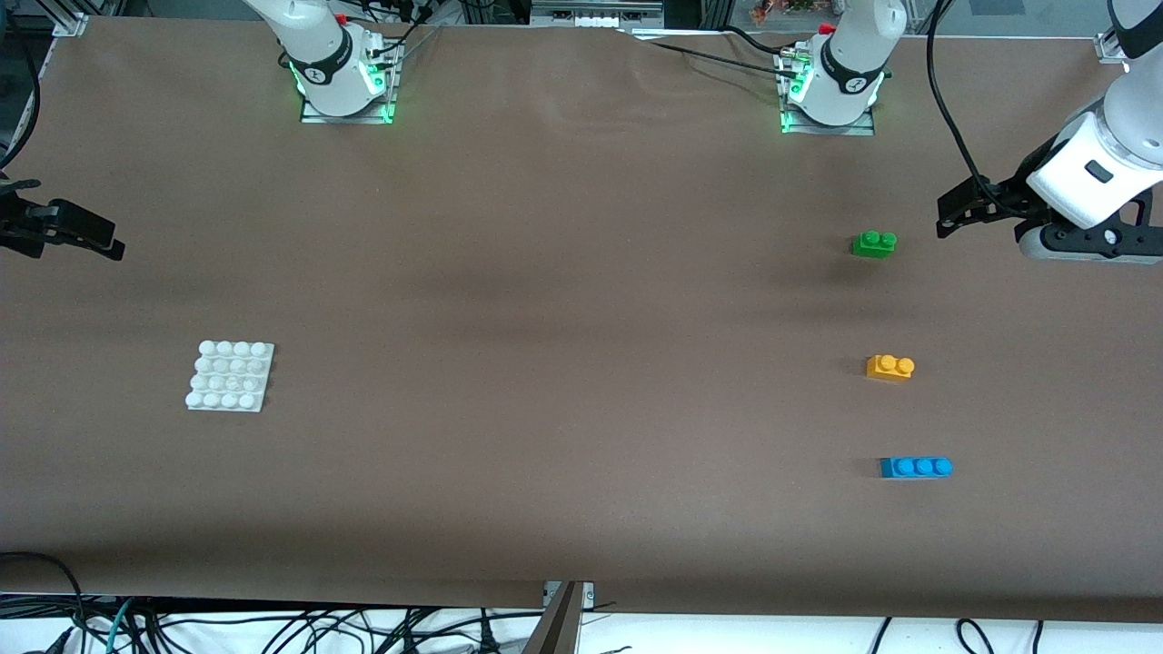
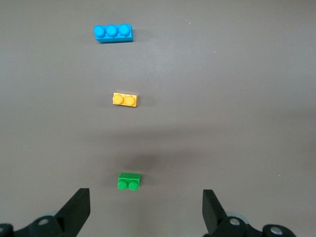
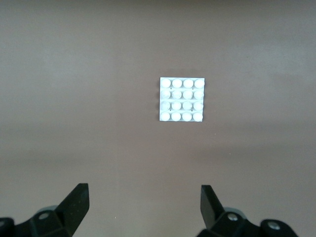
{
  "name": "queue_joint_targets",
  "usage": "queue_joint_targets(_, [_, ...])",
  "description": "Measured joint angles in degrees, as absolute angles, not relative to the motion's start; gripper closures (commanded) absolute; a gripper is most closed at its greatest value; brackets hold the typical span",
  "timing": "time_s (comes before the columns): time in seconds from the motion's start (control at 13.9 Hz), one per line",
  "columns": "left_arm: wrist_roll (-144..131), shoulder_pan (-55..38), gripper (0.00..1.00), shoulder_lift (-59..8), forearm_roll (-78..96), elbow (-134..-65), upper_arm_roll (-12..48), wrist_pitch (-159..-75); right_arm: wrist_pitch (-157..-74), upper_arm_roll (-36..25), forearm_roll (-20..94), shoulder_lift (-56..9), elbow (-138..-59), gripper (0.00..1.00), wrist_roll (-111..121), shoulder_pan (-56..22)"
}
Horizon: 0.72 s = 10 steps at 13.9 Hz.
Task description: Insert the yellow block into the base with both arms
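Only the wrist views show both jaws spread: left gripper [image 2: 145, 215] over the desk [image 1: 563, 363] by the green block, right gripper [image 3: 144, 212] near the base [image 1: 231, 376].

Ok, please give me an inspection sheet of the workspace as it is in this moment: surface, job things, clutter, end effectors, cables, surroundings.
Surface: brown table, flat, no spills seen.
Job's things: yellow block lies on the table toward the left arm's end; base lies flat toward the right arm's end, no brick on it.
Clutter: green brick farther from the front camera than the yellow block; blue brick nearer.
End effectors: left end effector open, empty, up beside the green brick; right end effector open, empty, at the table's edge at its own end.
Cables: black cables by the left arm's base; more below the table's near edge.
Surroundings: metal frame at the corners.
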<state>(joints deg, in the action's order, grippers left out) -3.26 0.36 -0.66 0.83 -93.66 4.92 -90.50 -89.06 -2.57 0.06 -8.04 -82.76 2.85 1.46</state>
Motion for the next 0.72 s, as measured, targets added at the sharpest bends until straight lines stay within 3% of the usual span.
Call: queue_joint_targets(0.72, [-3.3,0.0,0.0,-0.7,0.8,-92.9,5.0,-90.2,-89.0,-3.3,-0.5,-12.5,-83.5,0.0,2.7,2.0])
